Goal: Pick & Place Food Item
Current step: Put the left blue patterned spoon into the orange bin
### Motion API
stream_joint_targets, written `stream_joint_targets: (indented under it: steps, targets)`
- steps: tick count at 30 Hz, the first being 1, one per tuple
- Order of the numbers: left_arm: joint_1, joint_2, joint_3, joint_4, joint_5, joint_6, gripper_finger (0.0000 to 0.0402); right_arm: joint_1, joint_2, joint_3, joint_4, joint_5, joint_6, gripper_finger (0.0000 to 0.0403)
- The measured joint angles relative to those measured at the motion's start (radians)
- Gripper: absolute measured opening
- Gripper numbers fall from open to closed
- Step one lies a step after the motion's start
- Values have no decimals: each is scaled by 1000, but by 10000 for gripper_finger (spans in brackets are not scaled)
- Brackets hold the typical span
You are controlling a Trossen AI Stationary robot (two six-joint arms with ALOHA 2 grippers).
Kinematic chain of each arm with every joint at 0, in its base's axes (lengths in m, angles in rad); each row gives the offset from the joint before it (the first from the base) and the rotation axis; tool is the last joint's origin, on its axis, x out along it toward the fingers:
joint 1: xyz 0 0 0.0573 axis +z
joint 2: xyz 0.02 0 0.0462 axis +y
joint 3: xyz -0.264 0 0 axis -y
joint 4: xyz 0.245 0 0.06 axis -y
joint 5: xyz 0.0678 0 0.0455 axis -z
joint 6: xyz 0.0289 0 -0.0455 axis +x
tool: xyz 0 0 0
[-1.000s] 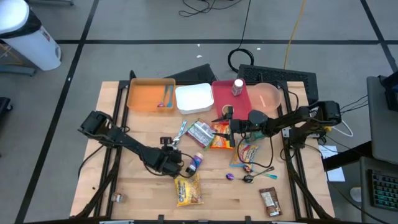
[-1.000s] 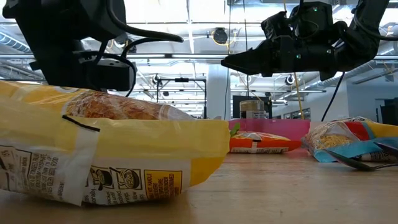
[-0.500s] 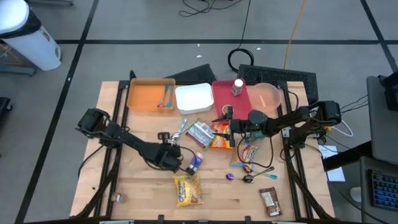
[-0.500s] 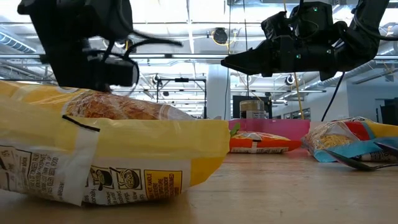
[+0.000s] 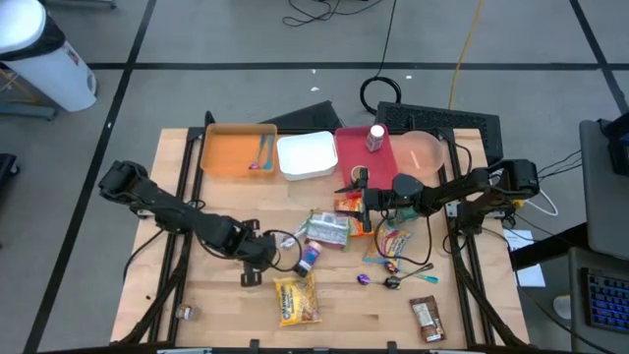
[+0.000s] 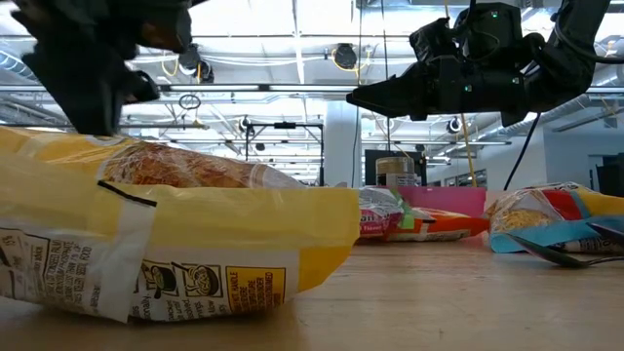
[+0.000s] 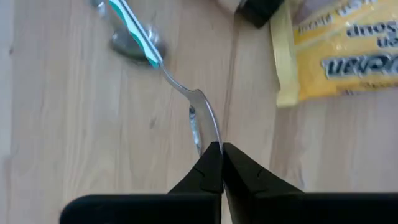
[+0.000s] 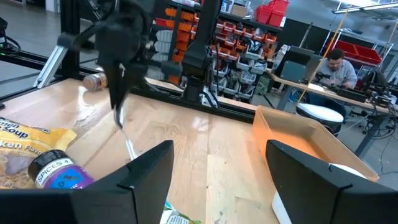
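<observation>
Dragged nearer the spice jar [image 5: 310,258], the fork [image 7: 200,112] is pinched in the left end effector [image 7: 222,163].

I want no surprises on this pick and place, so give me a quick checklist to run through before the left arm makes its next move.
1. Left gripper has a firm hold: ok. It is shut on the tip of a metal utensil.
2. Held thing is a food item: not ok, it is cutlery.
3. Utensil lifted off the table: cannot tell. Its far end looks close to the wood.
4. Right gripper out of the way: ok. It is open and empty, over the packets right of centre.
5. Food within reach: ok. The yellow bag and spice bottle lie beside the left gripper, ungrasped.
</observation>
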Motion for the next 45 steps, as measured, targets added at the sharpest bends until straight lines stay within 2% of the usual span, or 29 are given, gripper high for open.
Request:
stream_joint_targets:
  steps: [8,14,20,29,34,38,45]
  targets:
    - [-8,-16,47,-280,-12,-120,3,0,0,0,0,0,0,251]
    - [-8,-16,83,-376,-10,-140,3,0,0,0,0,0,0,251]
    - [-8,-16,171,-480,-21,-147,2,0,0,0,0,0,0,251]
    - [-7,-16,335,-753,-98,-219,2,0,0,0,0,0,0,251]
    - [25,-17,385,-746,-149,-182,2,0,0,0,1,0,1,251]
    - [76,-17,388,-751,-175,-126,2,0,0,0,1,0,1,251]
    - [190,-16,388,-751,-281,2,1,0,0,0,1,0,1,251]
